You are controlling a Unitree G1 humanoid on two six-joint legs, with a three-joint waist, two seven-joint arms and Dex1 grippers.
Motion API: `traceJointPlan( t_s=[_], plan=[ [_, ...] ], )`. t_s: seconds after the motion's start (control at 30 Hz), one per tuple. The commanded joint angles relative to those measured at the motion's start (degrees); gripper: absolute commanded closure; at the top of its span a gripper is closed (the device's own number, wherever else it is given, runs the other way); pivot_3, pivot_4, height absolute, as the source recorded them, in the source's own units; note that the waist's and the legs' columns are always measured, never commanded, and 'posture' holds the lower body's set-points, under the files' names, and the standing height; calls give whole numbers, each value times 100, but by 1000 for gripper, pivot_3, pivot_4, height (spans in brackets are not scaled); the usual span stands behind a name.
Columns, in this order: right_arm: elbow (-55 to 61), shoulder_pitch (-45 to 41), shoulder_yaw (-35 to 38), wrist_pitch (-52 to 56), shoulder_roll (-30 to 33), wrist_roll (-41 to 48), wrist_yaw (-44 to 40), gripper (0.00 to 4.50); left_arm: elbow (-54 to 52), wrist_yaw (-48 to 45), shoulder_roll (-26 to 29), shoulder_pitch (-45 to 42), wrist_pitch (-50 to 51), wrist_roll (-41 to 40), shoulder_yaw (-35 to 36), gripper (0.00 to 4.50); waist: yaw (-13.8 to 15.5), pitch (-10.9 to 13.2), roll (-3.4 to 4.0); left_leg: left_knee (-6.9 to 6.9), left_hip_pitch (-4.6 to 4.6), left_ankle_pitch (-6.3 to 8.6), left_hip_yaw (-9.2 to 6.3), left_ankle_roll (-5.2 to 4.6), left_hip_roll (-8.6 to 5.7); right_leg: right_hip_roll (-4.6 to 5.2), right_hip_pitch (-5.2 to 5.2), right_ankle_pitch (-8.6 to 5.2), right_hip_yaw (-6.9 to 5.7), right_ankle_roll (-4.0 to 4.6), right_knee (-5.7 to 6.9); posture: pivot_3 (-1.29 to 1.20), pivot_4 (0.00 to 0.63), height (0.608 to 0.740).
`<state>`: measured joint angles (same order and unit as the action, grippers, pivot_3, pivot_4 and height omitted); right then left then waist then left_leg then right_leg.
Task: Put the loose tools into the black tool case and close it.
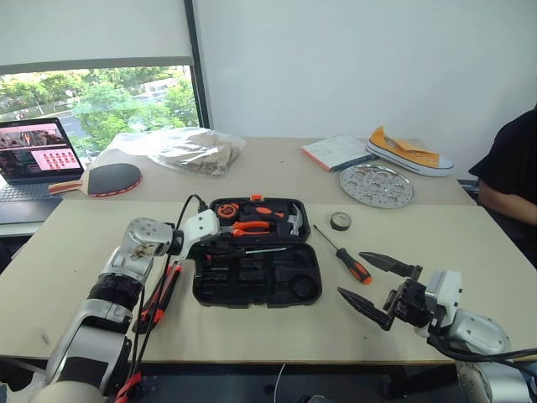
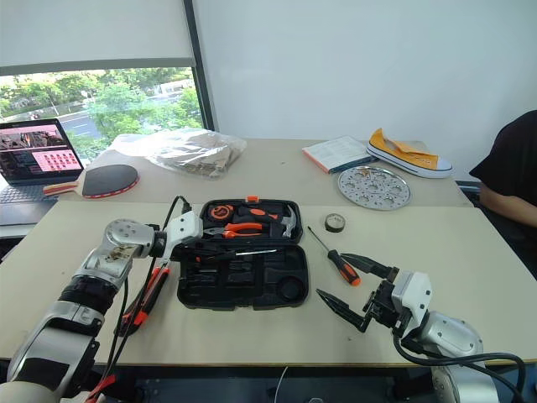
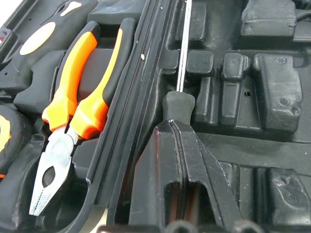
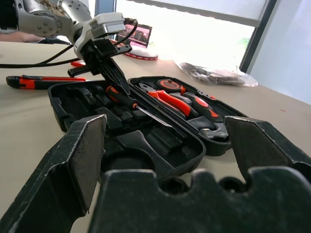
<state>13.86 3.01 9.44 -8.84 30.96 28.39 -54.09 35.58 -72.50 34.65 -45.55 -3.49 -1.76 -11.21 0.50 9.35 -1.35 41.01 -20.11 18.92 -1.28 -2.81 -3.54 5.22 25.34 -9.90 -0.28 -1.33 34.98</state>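
My left claw point(image 4: 112, 73), pressed shut, rests at the handle of a screwdriver point(image 4: 138, 108) lying across the moulded slots of the open black case point(image 1: 256, 277); whether it pinches the handle I cannot tell. My right claw point(image 1: 379, 285) hangs spread wide. Next, I judge, comes the orange-handled screwdriver point(image 1: 344, 255), rubber grip and thin steel shaft, beside the case.

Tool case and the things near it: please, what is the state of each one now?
Case: open, flat on table.
Left gripper: shut, tips at a screwdriver lying in the case.
Right gripper: open, holds nothing.
Second screwdriver: loose on table.
Knife: loose on table.
Tape roll: loose on table.
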Motion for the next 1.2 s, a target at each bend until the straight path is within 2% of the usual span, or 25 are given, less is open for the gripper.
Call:
traceJointPlan(
  t_s=[0.03, 0.17, 0.33, 0.47, 0.53, 0.57, 0.63, 0.67, 0.7, 0.83, 0.9, 0.93, 1.07, 1.2],
  plan=[
    [179, 44, 125, -86, -19, 41, 71, 0, -111, 20, -77, 161, 102, 183, -196, 4471, 10, -1, 1, 0, 0, 0, 0, 0, 0, 0, 0, 0, 0, 0, 0, 0, 150, 740],
    [189, 99, 113, -114, -90, -5, 175, 0, 89, 284, -168, 151, 516, 624, -513, 4471, 29, -9, 8, 2, 15, 1, -1, -2, -2, 2, -16, 1, 0, -2, 0, 0, 150, 740],
    [181, 218, 118, -136, -186, -35, 269, 0, 100, 366, -318, 191, 827, 640, -525, 4471, 28, -15, 19, -4, 81, 28, 0, -49, -14, 11, -66, -8, 12, -15, -7, 0, 150, 740],
    [204, 346, 288, -130, -230, -69, 464, 0, 88, 451, -406, 260, 368, 294, -171, 4471, 25, -18, 24, -6, 116, 31, 0, -52, -12, 12, -107, -15, 18, -21, -10, 0, 150, 740],
    [345, 651, 521, 6, -169, 141, 474, 0, -61, 443, -391, 404, -70, -283, 457, 4471, 29, -18, 25, -5, 119, 30, 0, -51, -12, 14, -106, -15, 24, -21, -6, 0, 150, 740],
    [407, 782, 601, 61, -135, 227, 457, 0, -110, 446, -374, 462, -209, -476, 678, 3955, 25, -18, 25, -7, 116, 30, 0, -50, -12, 14, -101, -15, 24, -21, -6, 0, 150, 740],
    [488, 1179, 864, 54, -95, 294, 442, 0, -440, 43, -238, 809, -412, -1303, 1363, 3425, 14, -15, 21, -6, 87, 24, 0, -40, -8, 11, -62, -13, 28, -18, -1, 0, 150, 740],
    [488, 1363, 998, 21, -84, 293, 445, 0, -558, -142, -82, 1030, -506, -1547, 1601, 2961, -11, -15, 21, -6, 69, 12, 0, -18, -9, 10, -32, -12, 35, -16, 5, 0, 150, 740],
    [490, 1486, 1086, 2, -74, 295, 449, 0, -632, -262, 26, 1180, -568, -1690, 1751, 2689, -29, -15, 21, -7, 46, -5, 3, 11, -10, 8, -5, -10, 39, -14, 7, 0, 150, 740],
    [376, 1904, 1375, -75, -78, 224, 432, 0, -809, -624, 603, 1963, -705, -1941, 2162, 1175, -106, -16, 24, -21, 31, -3, 9, 11, -7, 7, 20, -9, 54, -11, 3, 0, 150, 740],
    [287, 2087, 1456, -58, -83, 170, 410, 0, -988, -717, 871, 2457, -371, -2162, 2439, 353, -105, -16, 25, -21, 36, 17, 10, -24, -8, 10, 7, -10, 54, -12, -4, 0, 150, 740],
    [237, 2176, 1478, -56, -76, 113, 406, 0, -1065, -807, 1072, 2881, -304, -2275, 2693, 88, -112, -16, 24, -21, 41, 31, 11, -48, -8, 13, 1, -10, 54, -13, -5, 0, 150, 740],
    [219, 1961, 1555, 501, 78, -16, 913, 0, -1738, -751, 1369, 3897, 94, -2659, 3250, 88, -121, -11, 18, -24, 72, 52, 15, -44, 4, 4, -17, -16, 54, -14, -4, 0, 150, 740],
    [135, 1008, 1173, 1819, 648, -99, 1291, 0, -2383, -631, 1312, 4446, 345, -2886, 3458, 88, -81, -4, 21, -10, 80, 49, 30, -40, 4, 25, -34, -14, 62, -17, -9, 0, 150, 740]
  ],
)
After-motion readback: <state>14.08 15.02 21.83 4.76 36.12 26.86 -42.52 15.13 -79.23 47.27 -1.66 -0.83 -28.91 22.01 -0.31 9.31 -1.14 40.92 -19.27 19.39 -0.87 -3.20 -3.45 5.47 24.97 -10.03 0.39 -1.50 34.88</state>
